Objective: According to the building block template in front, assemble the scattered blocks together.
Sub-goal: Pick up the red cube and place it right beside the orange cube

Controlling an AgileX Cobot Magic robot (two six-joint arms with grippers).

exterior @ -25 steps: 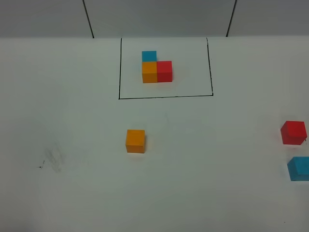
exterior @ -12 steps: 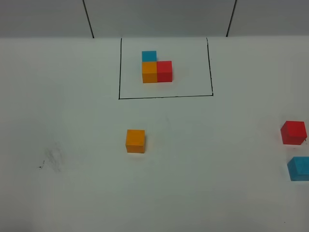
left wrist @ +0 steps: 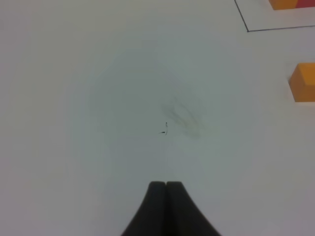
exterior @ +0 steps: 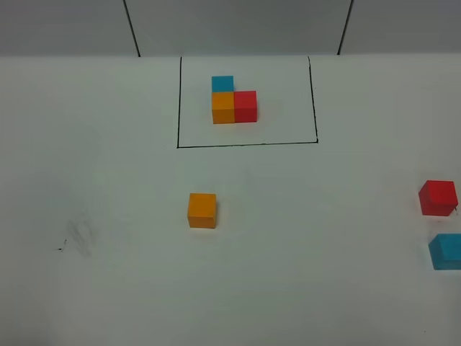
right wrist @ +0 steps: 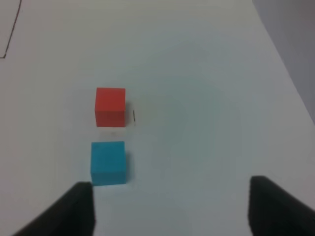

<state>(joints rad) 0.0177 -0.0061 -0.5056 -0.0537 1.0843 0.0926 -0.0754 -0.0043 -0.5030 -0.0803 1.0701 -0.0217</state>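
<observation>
Nothing on your desk has shifted since the earlier frames: all three loose cubes sit where they were. You have the building block template (exterior: 235, 107) at the far middle of the smooth white desk (exterior: 324, 288). It is a thin black rectangle framing a light blue, an orange and a red matte cube joined in an L.

Your scattered blocks lie apart. The plain orange matte cube (exterior: 202, 210) sits near the middle, in front of the frame. The red matte cube (exterior: 438, 197) and the light blue matte cube (exterior: 446, 251) lie near each other at the right edge, not touching.

Your right claw (right wrist: 171, 187) hangs by that pair with its dark fingers spread wide, holding nothing. Your left claw (left wrist: 166, 185) has its tips pressed together, empty, above a faint grey smudge (left wrist: 184, 115).
</observation>
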